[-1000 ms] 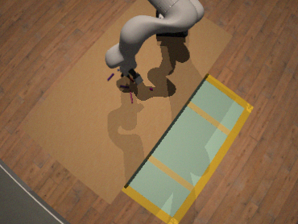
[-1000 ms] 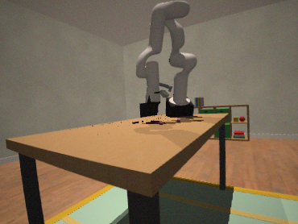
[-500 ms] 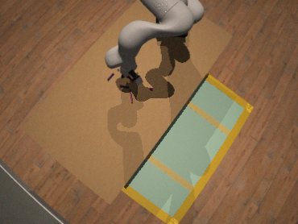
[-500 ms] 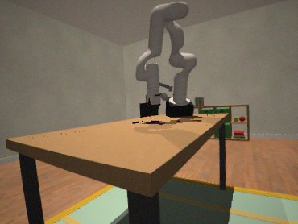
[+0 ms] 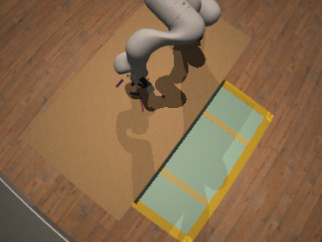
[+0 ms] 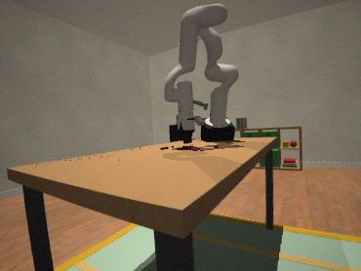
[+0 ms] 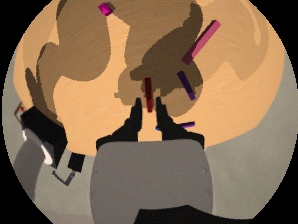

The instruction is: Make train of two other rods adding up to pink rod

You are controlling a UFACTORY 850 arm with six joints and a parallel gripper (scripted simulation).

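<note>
In the wrist view my gripper [image 7: 148, 104] stands low over the table with its fingers a little apart. A dark red rod [image 7: 148, 88] lies lengthwise between the fingertips, with a small gap on each side. The pink rod [image 7: 201, 39] lies at the upper right; it also shows in the overhead view [image 5: 142, 105]. A short magenta rod [image 7: 105, 8] lies at the upper left, apart from the others. A purple rod [image 7: 186, 84] lies just right of the fingers. Another dark purple piece [image 7: 188, 124] lies beside the right finger.
In the overhead view a purple rod [image 5: 118, 83] lies left of the gripper [image 5: 144, 84] and the magenta rod [image 5: 163, 96] right of it. The arm's shadow covers some of the rods. A green mat with a yellow border [image 5: 204, 161] lies on the floor beside the table.
</note>
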